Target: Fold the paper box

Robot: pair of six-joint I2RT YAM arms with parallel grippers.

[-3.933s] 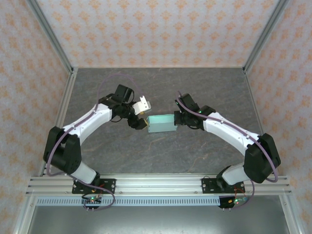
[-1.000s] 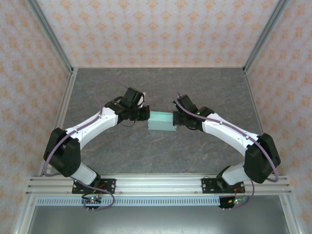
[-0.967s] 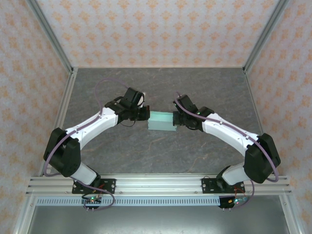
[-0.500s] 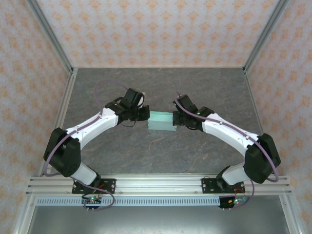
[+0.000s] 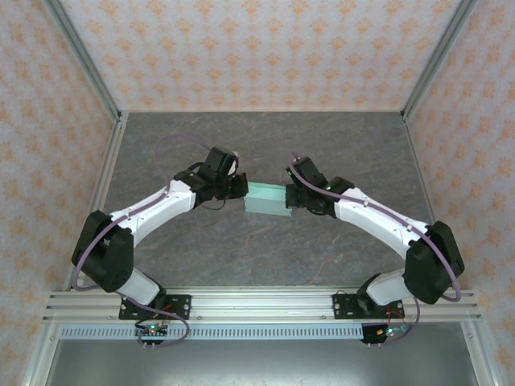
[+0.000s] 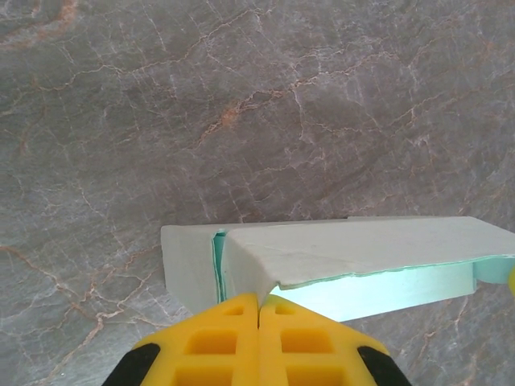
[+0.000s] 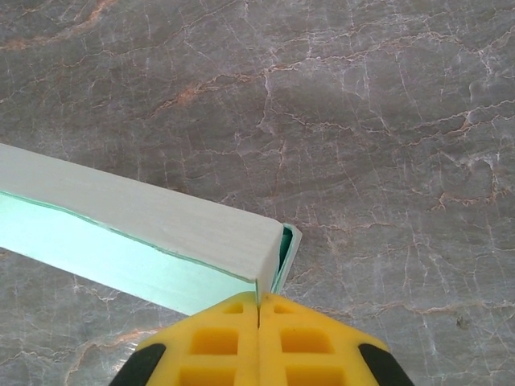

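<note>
In the top view, the box point(image 5: 266, 199) is being held up above the middle of the table point(image 5: 265, 145), between the two grippers. Its long axis is running left to right, with one short end pointed at each gripper and the right end turned a shade nearer.

The left gripper point(image 5: 240, 186) is being pressed against the left end. In the left wrist view its yellow fingers point(image 6: 217, 342) are closed tight together, leaving only a thin seam at the left gripper point(image 6: 259, 301). A loose flap of the box point(image 6: 346, 245) is reaching down to the tips there.

The right gripper point(image 5: 291, 195) is being held against the right end. In the right wrist view its fingers point(image 7: 302, 342) are likewise shut together at the right gripper point(image 7: 258, 304), and the corner edge of the box point(image 7: 145, 213) is meeting that seam. It cannot be told whether card is being nipped between either pair of fingers.

Beyond the box, bare grey marbled table is being shown.
</note>
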